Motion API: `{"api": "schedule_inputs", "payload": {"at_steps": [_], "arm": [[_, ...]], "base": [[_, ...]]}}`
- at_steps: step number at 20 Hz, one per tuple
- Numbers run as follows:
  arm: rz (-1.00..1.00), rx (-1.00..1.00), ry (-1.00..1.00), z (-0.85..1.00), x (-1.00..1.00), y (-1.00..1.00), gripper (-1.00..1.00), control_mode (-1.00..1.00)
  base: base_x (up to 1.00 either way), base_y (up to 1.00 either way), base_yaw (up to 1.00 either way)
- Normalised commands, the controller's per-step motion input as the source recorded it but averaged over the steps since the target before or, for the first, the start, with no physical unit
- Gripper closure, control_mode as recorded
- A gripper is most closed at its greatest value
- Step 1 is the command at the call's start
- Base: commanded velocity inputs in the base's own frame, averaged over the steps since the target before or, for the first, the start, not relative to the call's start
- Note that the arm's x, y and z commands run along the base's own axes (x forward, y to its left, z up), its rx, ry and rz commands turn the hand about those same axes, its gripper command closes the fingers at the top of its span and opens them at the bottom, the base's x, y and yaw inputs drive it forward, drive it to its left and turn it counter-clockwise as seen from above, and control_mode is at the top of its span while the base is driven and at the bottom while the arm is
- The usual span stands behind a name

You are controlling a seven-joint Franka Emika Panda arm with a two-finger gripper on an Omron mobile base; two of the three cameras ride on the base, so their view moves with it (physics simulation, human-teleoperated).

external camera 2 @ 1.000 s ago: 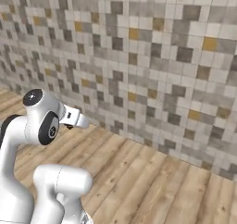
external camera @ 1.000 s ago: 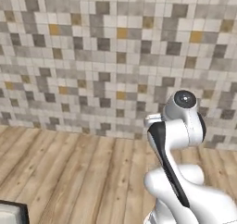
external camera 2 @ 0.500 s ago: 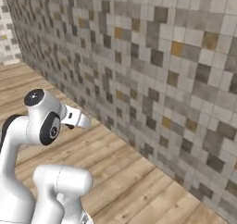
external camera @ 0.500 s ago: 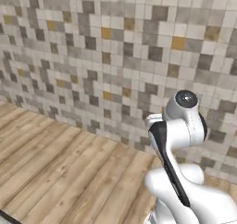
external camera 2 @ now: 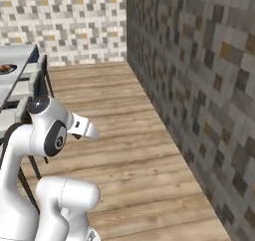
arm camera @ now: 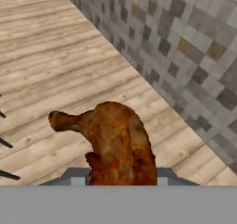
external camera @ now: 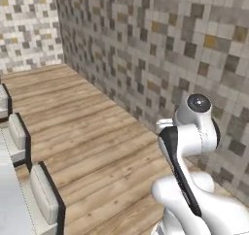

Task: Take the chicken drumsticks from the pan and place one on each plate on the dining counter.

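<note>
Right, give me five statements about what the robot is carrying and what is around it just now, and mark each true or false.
1. A chicken drumstick sits in the gripper. True.
2. The floor under the robot is grey tile. False: it is wooden planks.
3. The wall on the robot's right is covered in small mixed grey, white and tan tiles. True.
4. The drumstick is pale and raw. False: it is glossy orange-brown, cooked.
5. In the right base view a counter top shows at the far left with a plate on it. True, though the plate is cut off by the edge and what it holds is too small to name.
</note>
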Motion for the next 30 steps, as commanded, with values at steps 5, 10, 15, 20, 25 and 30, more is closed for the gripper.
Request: {"api": "schedule_inputs", "payload": {"at_steps": [5, 10, 15, 20, 25, 30], "arm": [[0.00, 0.00, 0.00, 0.00, 0.00, 0.00, 1.00, 1.00], [0.00, 0.00, 0.00, 0.00, 0.00, 0.00, 1.00, 1.00], [0.00, 0.00, 0.00, 0.00, 0.00, 0.00, 1.00, 1.00], [0.00, 0.00, 0.00, 0.00, 0.00, 0.00, 1.00, 1.00], [0.00, 0.00, 0.00, 0.00, 0.00, 0.00, 1.00, 1.00], [0.00, 0.00, 0.00, 0.00, 0.00, 0.00, 1.00, 1.00]], "base": [[0.93, 0.00, 0.51], [0.99, 0.00, 0.39], [0.99, 0.00, 0.42], [0.98, 0.00, 0.44], [0.92, 0.00, 0.57], [0.67, -0.07, 0.85]]}}
